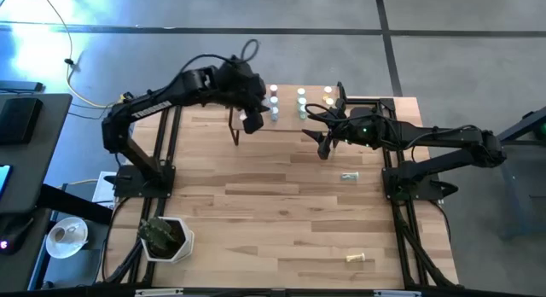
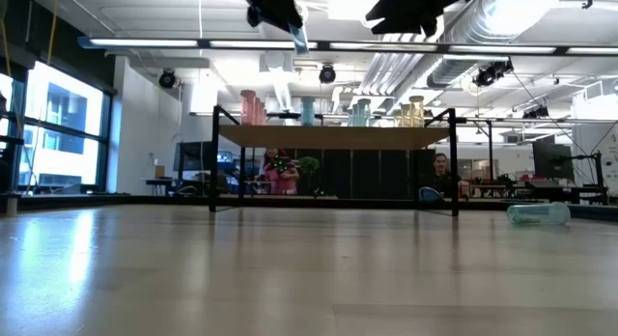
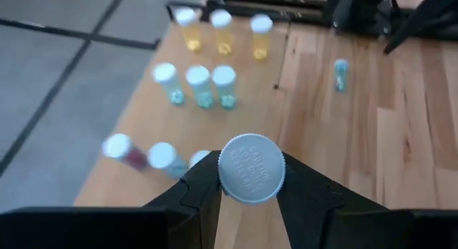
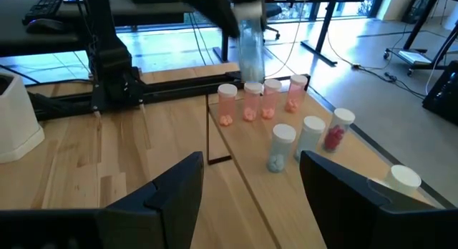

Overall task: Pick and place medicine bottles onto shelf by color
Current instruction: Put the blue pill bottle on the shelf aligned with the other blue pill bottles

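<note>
Grey floor (image 1: 478, 11), bright windows (image 2: 58, 124), ceiling ducts (image 2: 526, 17)

Butcher-block table (image 1: 256, 203) fills mid-frame, with the little shelf (image 1: 299, 118) at its top edge packed with standing bottles (image 1: 301, 96), two stray bottles lying lower right (image 1: 349, 176) (image 1: 359, 259), white planter (image 1: 166, 239) lower left.

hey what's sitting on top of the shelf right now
Capped medicine bottles stand on the shelf in colour rows: yellow, blue-green, then pink ones. The left gripper holds another bottle above them, hiding part of the nearest row.
</note>
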Robot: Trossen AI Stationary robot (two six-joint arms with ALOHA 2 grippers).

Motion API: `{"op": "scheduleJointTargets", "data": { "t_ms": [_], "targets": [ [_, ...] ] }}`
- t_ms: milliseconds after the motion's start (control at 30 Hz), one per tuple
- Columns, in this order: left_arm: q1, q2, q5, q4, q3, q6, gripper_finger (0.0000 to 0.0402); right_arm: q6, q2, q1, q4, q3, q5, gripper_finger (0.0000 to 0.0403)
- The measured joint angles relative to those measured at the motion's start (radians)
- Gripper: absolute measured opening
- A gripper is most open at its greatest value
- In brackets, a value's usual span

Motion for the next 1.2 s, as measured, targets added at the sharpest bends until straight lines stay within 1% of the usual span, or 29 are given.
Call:
{"op": "scheduleJointTargets", "data": {
  "t_ms": [167,300,500,700,1200],
  "targets": [
    [-0.019,0.081,0.013,-0.005,0.0,0.002,0.011,0.002,0.0,0.0,-0.014,0.0,0.0,0.0225],
    [-0.027,0.157,0.013,-0.014,-0.001,0.034,0.011,0.002,0.0,0.0,-0.023,0.0,0.0,0.0225],
    [-0.024,0.224,0.021,-0.024,-0.001,0.035,0.011,0.002,0.0,0.0,-0.046,0.0,0.0,0.0225],
    [-0.021,0.244,0.023,-0.023,-0.001,0.034,0.011,0.003,0.001,0.0,-0.065,0.0,0.0,0.0225],
    [0.019,0.262,0.015,-0.022,-0.001,-0.052,0.011,0.003,0.001,0.0,-0.073,0.0,0.0,0.0225]
  ]
}}
